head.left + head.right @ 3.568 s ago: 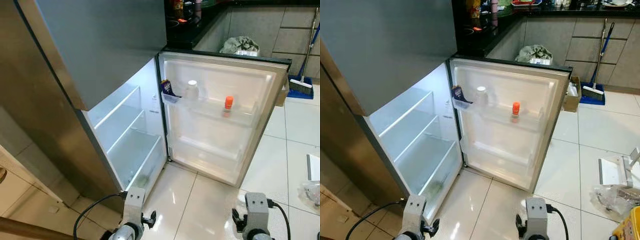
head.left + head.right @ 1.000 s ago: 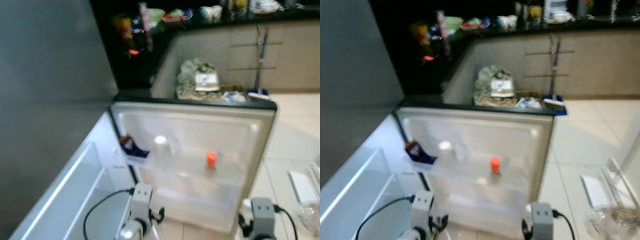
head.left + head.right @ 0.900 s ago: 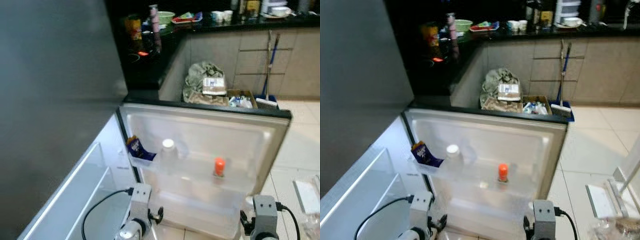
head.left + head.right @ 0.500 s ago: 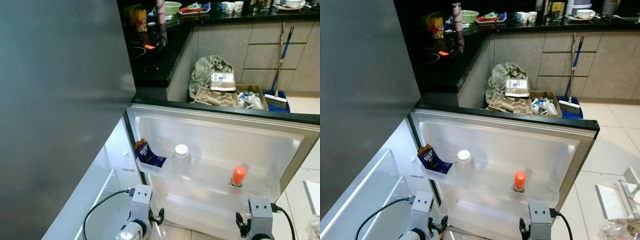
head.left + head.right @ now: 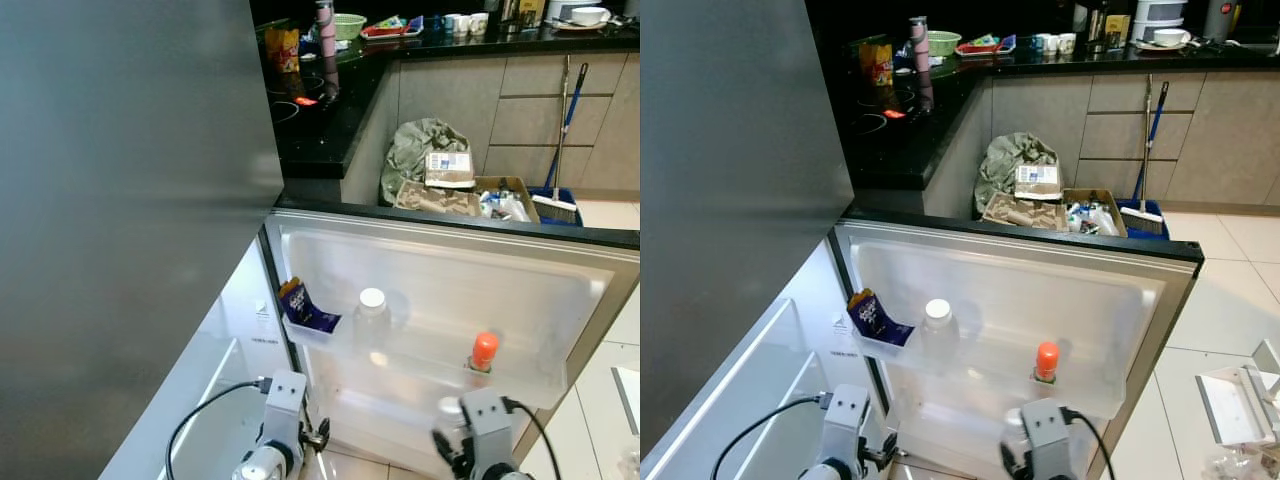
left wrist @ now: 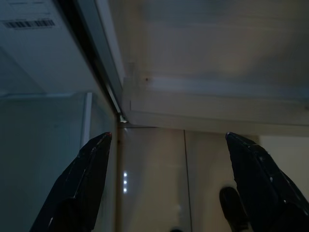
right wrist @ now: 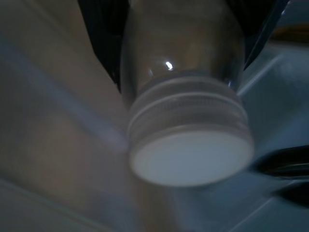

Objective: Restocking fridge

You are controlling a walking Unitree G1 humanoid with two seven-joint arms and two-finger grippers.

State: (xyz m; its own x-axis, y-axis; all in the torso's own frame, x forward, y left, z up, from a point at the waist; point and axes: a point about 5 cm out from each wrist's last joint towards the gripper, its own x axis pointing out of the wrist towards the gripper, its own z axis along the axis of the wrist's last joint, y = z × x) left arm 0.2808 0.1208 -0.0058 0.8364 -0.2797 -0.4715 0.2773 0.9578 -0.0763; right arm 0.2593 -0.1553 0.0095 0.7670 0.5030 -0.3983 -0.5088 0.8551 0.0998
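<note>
The fridge door (image 5: 440, 300) stands open in front of me. Its upper shelf (image 5: 420, 365) carries a purple packet (image 5: 298, 303), a white-capped clear bottle (image 5: 371, 312) and an orange-capped bottle (image 5: 483, 351). My right gripper (image 7: 181, 34) is shut on another clear bottle with a white screw cap (image 7: 190, 157). That cap (image 5: 450, 407) shows just left of my right wrist, low in front of the door. My left gripper (image 6: 167, 137) is open and holds nothing, hanging by the door's hinge edge above the floor.
The fridge's grey upper door (image 5: 120, 200) looms at the left, with the lit glass shelves (image 5: 730, 400) below it. A black counter (image 5: 330, 110) with jars and bowls lies behind. Boxes and a bag (image 5: 440, 175) and a broom (image 5: 556, 190) stand on the tiled floor.
The view has risen slightly. My right arm has shifted left towards the door shelf, and the white cap of its bottle now shows beside the wrist.
</note>
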